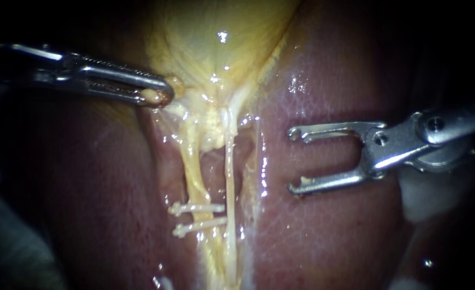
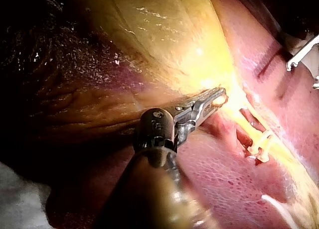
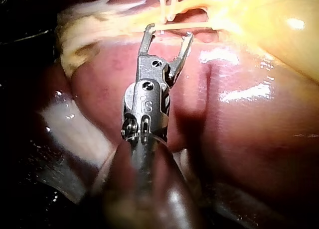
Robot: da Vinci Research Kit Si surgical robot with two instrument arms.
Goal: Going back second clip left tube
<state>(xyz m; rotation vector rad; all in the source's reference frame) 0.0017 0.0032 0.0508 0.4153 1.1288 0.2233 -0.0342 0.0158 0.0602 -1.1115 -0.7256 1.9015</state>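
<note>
Two pale tubes run down from the yellow gallbladder [image 1: 216, 48] between lobes of red liver [image 1: 329, 225]. The left tube [image 1: 194, 172] carries two white clips [image 1: 197, 208], one just below the other [image 1: 200, 226]; the right tube [image 1: 230, 177] is bare. My left instrument [image 1: 159, 94] has its jaws shut on yellow tissue at the gallbladder's lower edge, holding it to the upper left. My right instrument [image 1: 296, 161] stands to the right of both tubes, over the liver, its hooked jaws wide open and empty. In the right wrist view the open jaws [image 3: 167, 37] sit just short of the clips [image 3: 167, 2].
White gauze [image 1: 431, 198] lies under my right instrument's wrist. More pale material shows at the lower left edge [image 1: 12, 252]. Wet liver surface surrounds the tubes on both sides.
</note>
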